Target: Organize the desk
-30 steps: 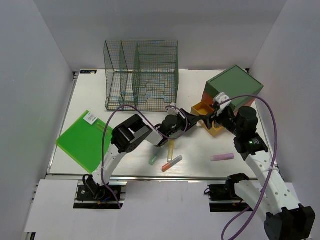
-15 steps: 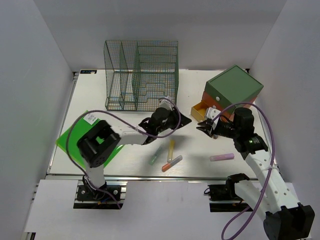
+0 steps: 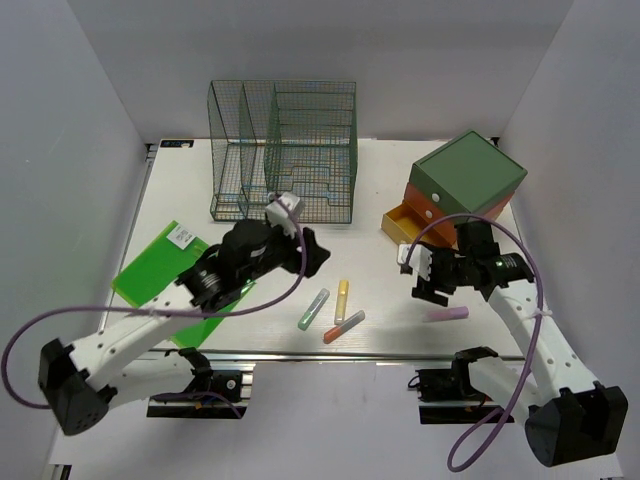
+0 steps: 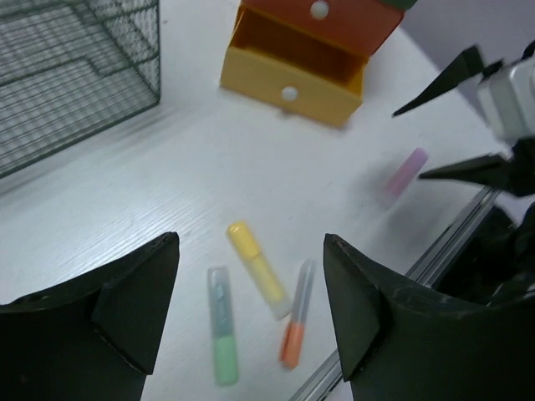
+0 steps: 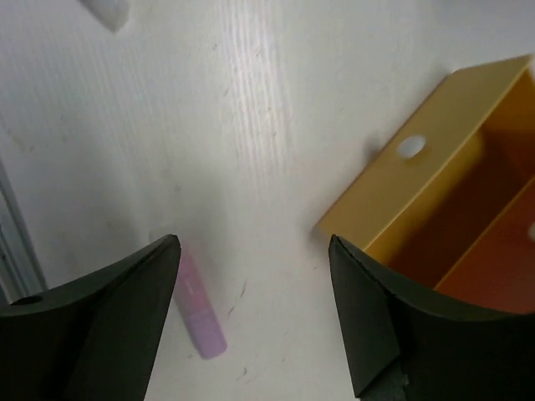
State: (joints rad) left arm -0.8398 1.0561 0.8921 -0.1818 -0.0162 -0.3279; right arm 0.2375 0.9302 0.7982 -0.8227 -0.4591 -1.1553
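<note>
Top external: found desk (image 3: pixel 180 190) filling mid-frame, arm bases at its near edge; counted 4 pens loose toward the front rail: green pen (image 3: pixel 314 309), yellow pen (image 3: pixel 342 299), orange pen (image 3: pixel 343 326), pink pen (image 3: pixel 444 314); noted wire rack (image 3: pixel 283 150) at the back, drawer box (image 3: pixel 467 175) back right with yellow drawer (image 3: pixel 398 222) pulled out, green folder (image 3: pixel 150 275) at left; saw left gripper (image 3: pixel 312 252) hovering behind the 3 clustered pens and right gripper (image 3: pixel 420 275) just left of the pink pen.

Left wrist: looked down between fingers (image 4: pixel 125 309) spread wide, nothing held; yellow pen roughly centred in the gap, green and orange close on either side but apart from it. Judged best: take 1 pen only; turn wrist to straddle the barrel crosswise; drop straight; close mid-barrel without nudging neighbours.

Right wrist: fingers (image 5: pixel 117 317) likewise wide and empty; pink pen just beside the picture-left finger, within the gap; open drawer at right. Judged best: shift sideways to centre the pen before lowering; drawer probably the destination.
</note>
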